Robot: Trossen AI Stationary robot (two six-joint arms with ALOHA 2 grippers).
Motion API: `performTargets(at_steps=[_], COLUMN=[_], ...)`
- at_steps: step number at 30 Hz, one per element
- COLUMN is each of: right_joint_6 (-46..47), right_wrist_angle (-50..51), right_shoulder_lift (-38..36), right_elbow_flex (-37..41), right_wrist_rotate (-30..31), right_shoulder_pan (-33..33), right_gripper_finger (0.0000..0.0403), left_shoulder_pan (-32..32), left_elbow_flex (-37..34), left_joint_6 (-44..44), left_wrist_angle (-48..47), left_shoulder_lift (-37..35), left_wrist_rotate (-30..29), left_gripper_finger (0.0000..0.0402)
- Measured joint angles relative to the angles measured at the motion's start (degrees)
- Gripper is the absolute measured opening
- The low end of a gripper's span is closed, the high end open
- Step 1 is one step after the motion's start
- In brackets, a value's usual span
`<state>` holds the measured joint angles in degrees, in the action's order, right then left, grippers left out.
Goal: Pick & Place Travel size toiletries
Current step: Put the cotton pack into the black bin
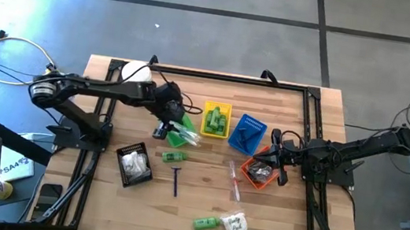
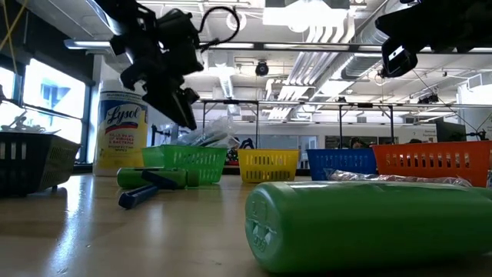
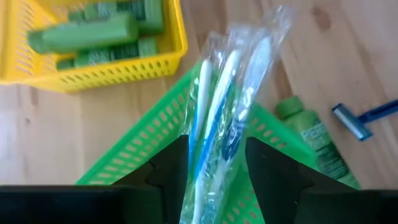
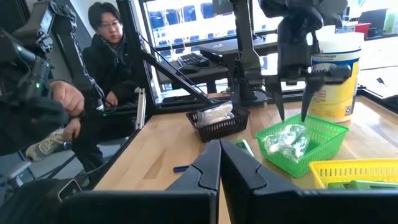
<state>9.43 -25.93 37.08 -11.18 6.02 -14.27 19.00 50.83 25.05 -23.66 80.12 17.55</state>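
Observation:
My left gripper (image 3: 217, 155) hangs open just over the green basket (image 1: 183, 134), a finger on either side of clear-wrapped sticks (image 3: 227, 93) that lie in the basket with their far ends over its rim. The right wrist view shows these fingers (image 4: 278, 96) above the basket, clear of the wrapped pack (image 4: 285, 140). Loose on the wood lie a green bottle (image 1: 174, 156), a dark razor (image 1: 176, 181), a clear-wrapped stick (image 1: 234, 181), another green bottle (image 1: 204, 224) and a white sachet (image 1: 235, 227). My right gripper (image 4: 219, 158) waits shut by the orange basket (image 1: 259, 171).
A yellow basket (image 1: 216, 120) holds green bottles, next to a blue basket (image 1: 247, 132). A black basket (image 1: 133, 164) holds white sachets. A big white jar (image 2: 123, 131) stands at the far left. A person (image 4: 102, 43) sits beyond the table's left side.

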Motion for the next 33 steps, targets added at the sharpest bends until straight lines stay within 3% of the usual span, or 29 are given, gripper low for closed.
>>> performTargets(at_steps=[5,10,16,23,28,33], right_joint_6=[0.00,-0.18,-0.20,-0.20,0.07,0.53], right_wrist_angle=[0.09,0.17,0.34,1.46,2.33,3.02], right_shoulder_lift=[0.00,0.00,0.00,0.00,0.02,0.02], right_elbow_flex=[0.00,0.00,0.00,0.00,0.00,0.00], right_wrist_rotate=[0.00,0.02,0.33,1.99,1.47,1.18], right_shoulder_pan=[-0.01,0.01,0.01,0.01,0.01,0.01], right_gripper_finger=[0.0003,0.0003,0.0003,0.0003,0.0003,0.0003], left_shoulder_pan=[-3.16,-10.66,-21.24,-31.16,-33.28,-28.57], left_elbow_flex=[0.00,0.00,0.00,-0.29,-6.80,-18.03], left_joint_6=[-1.45,-4.21,-14.93,-17.48,-18.33,-23.06], left_wrist_angle=[-0.97,-0.87,4.50,7.09,10.51,19.05], left_shoulder_lift=[-4.34,-8.39,-9.12,-8.66,-14.75,-25.46], left_wrist_rotate=[0.26,0.39,-3.21,-6.55,-11.63,-12.95], left_gripper_finger=[0.0157,0.0145,0.0090,0.0007,0.0006,0.0001])
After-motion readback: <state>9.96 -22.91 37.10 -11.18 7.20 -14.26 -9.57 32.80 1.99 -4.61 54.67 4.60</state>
